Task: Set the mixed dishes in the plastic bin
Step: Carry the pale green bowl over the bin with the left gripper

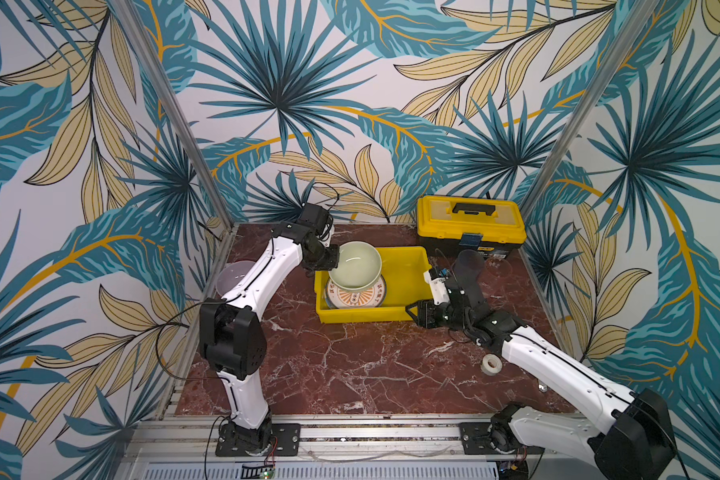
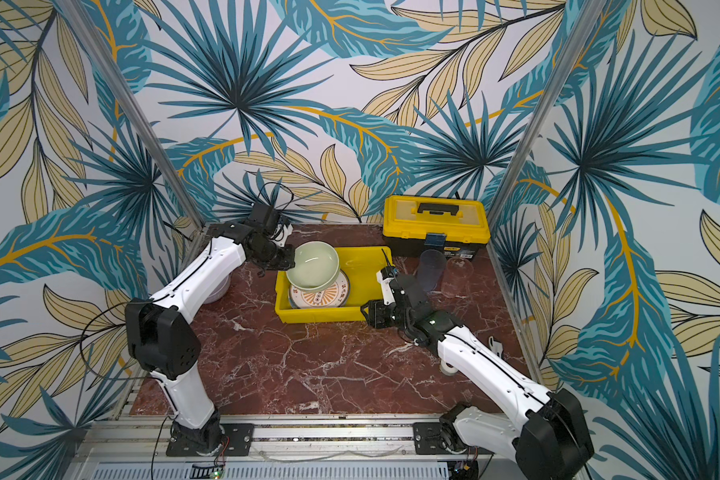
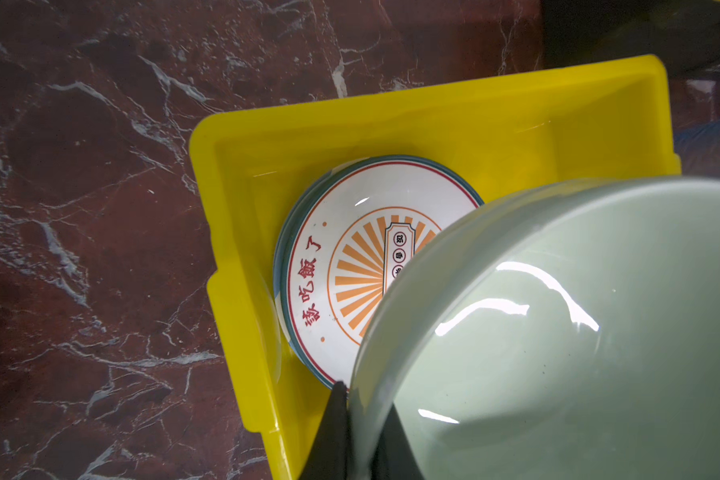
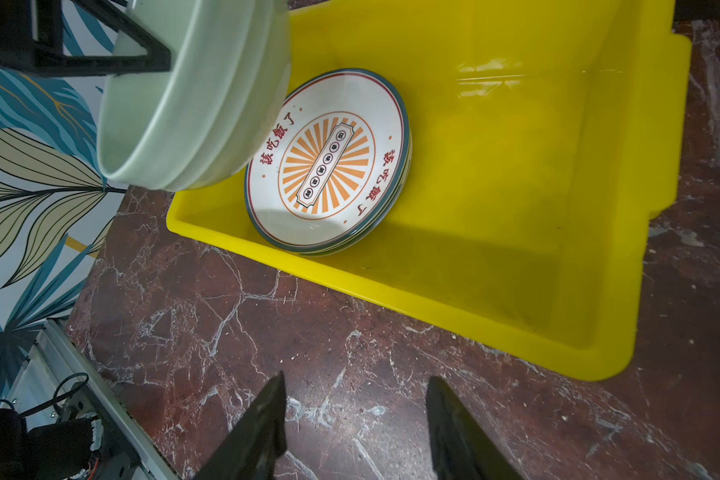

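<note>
Currently the left gripper [image 1: 335,261] is clamped on the 9 o'clock rim of a pale green round bowl [image 1: 356,265]. It holds the bowl tilted above a white orange-sunburst plate [image 1: 356,297] in the shallow yellow plastic bin [image 1: 406,266]. The right gripper [image 4: 356,399], jaws apart and empty, is just beside the bin's 5 o'clock corner. A dark smoky tumbler and a clear one [image 2: 431,268] sit at the bin's 3 o'clock, a yellow lidded toolbox [image 1: 470,222] at 1 o'clock, and a lilac bowl [image 1: 233,276] at 9 o'clock, half hidden by the left arm.

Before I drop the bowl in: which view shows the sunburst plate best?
Right wrist view: nearly the whole sunburst plate shows in the yellow bin, the green bowl hiding one edge. Left wrist: bowl hides about half. Both top views: small, half covered.
</note>
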`<action>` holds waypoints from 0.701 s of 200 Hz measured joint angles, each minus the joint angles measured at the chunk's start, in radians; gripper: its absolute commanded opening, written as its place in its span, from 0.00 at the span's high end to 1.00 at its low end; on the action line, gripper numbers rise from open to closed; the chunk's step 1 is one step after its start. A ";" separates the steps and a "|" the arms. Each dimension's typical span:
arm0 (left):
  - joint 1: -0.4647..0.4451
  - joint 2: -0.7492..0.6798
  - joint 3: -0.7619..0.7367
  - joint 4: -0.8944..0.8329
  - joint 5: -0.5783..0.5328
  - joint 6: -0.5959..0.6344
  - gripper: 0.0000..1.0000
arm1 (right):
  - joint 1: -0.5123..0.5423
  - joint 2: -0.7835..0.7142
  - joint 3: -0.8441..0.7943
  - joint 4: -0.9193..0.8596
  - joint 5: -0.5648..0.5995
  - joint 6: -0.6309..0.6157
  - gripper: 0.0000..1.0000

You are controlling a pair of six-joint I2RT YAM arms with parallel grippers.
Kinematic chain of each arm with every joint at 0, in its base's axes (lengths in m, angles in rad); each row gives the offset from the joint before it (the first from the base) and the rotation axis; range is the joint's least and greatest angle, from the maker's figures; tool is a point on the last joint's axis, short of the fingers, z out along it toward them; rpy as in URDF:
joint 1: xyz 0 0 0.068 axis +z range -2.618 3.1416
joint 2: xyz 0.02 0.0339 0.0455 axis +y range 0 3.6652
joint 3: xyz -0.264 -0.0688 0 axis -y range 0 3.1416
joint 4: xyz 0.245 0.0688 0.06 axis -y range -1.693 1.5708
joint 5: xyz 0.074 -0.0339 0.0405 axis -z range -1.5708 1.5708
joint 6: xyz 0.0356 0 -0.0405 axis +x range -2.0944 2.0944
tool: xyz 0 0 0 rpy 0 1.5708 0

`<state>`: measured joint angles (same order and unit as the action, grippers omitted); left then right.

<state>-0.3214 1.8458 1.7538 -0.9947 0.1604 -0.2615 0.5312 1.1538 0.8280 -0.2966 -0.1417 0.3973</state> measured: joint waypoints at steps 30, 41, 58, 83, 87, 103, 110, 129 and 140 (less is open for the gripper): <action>-0.016 0.029 0.014 -0.002 -0.020 -0.001 1.00 | 0.000 -0.007 -0.010 0.002 0.000 0.006 0.44; -0.016 0.035 0.016 -0.001 -0.026 -0.002 1.00 | 0.000 -0.011 -0.015 0.002 0.000 0.008 0.44; -0.018 0.046 0.016 -0.001 -0.032 -0.002 1.00 | 0.000 -0.016 -0.020 0.002 0.000 0.011 0.44; -0.018 0.068 0.016 -0.001 -0.042 -0.002 1.00 | 0.000 -0.023 -0.029 0.006 -0.001 0.014 0.44; -0.018 0.072 0.016 -0.001 -0.043 -0.002 1.00 | 0.000 -0.023 -0.030 0.007 0.000 0.015 0.44; -0.018 0.092 0.016 -0.001 -0.047 -0.002 1.00 | 0.000 -0.023 -0.032 0.008 -0.001 0.016 0.44; -0.018 0.100 0.016 -0.001 -0.048 -0.002 1.00 | 0.000 -0.023 -0.033 0.008 -0.001 0.018 0.44; -0.018 0.119 0.016 -0.001 -0.050 -0.002 1.00 | 0.000 -0.023 -0.034 0.008 -0.001 0.018 0.44; -0.018 0.125 0.016 -0.001 -0.050 -0.001 1.00 | 0.000 -0.024 -0.035 0.008 -0.001 0.018 0.44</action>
<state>-0.3397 1.9705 1.7702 -0.9955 0.1104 -0.2626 0.5312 1.1301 0.7933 -0.2882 -0.1425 0.4156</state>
